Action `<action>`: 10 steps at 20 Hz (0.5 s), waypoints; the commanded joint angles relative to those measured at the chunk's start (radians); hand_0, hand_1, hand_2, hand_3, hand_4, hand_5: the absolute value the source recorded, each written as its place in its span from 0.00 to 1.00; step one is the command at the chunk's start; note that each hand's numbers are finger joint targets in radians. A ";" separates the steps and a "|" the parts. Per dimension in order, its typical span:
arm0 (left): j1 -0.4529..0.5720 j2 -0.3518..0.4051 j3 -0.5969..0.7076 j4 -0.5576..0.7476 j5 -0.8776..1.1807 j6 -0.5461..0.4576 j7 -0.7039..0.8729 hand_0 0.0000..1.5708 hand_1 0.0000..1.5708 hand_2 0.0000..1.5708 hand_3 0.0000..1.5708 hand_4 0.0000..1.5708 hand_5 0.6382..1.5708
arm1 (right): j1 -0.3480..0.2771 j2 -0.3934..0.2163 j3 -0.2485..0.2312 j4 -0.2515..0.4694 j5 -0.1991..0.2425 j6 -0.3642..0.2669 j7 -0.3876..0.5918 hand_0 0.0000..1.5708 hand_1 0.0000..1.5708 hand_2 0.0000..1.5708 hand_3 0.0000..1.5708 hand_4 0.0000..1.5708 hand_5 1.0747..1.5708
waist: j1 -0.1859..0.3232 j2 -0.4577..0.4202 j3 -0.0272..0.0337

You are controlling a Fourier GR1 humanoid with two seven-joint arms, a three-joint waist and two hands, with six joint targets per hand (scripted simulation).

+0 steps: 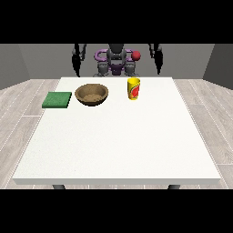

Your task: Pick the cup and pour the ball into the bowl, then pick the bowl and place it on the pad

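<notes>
A yellow cup [133,88] with a red mark stands upright at the table's far side, right of centre. A red ball shows behind the table; the cup's inside is hidden. To the cup's left rests a brown bowl [92,94] that looks empty. A flat green pad [57,99] lies at the far left edge, beside the bowl. The hand at the view's left [78,58] hangs behind the table's far edge with straight fingers, holding nothing. The hand at the view's right [157,55] hangs likewise, well apart from the cup.
The white table [118,145] stretches wide towards the camera. The robot's torso [116,61] stands behind the far edge, with a red ball [136,56] near its shoulder. Wooden floor surrounds the table.
</notes>
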 commanded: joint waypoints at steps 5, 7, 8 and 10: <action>-0.010 0.040 0.009 -0.102 0.009 -0.010 0.082 0.00 0.00 0.00 0.00 0.00 0.99 | -0.010 -0.044 -0.017 -0.102 -0.001 -0.004 0.081 0.00 0.00 0.00 0.00 0.00 1.00 | -0.012 -0.252 -0.0316; -0.104 -0.042 0.047 -0.162 0.117 0.032 0.178 0.00 0.00 0.00 0.00 0.00 0.99 | -0.009 -0.110 -0.122 -0.096 -0.127 0.077 0.098 0.00 0.00 0.00 0.00 0.00 1.00 | -0.052 -0.239 -0.0362; -0.102 -0.078 0.015 -0.197 0.108 0.062 0.212 0.00 0.00 0.00 0.00 0.00 0.99 | -0.021 -0.133 -0.153 -0.088 -0.147 0.084 0.113 0.00 0.00 0.00 0.00 0.00 1.00 | -0.026 -0.254 -0.0362; -0.107 -0.030 0.036 -0.229 0.129 0.024 0.221 0.00 0.00 0.00 0.00 0.00 0.99 | -0.034 -0.189 -0.232 -0.075 -0.220 0.146 0.077 0.00 0.00 0.00 0.00 0.00 1.00 | -0.002 -0.200 -0.0371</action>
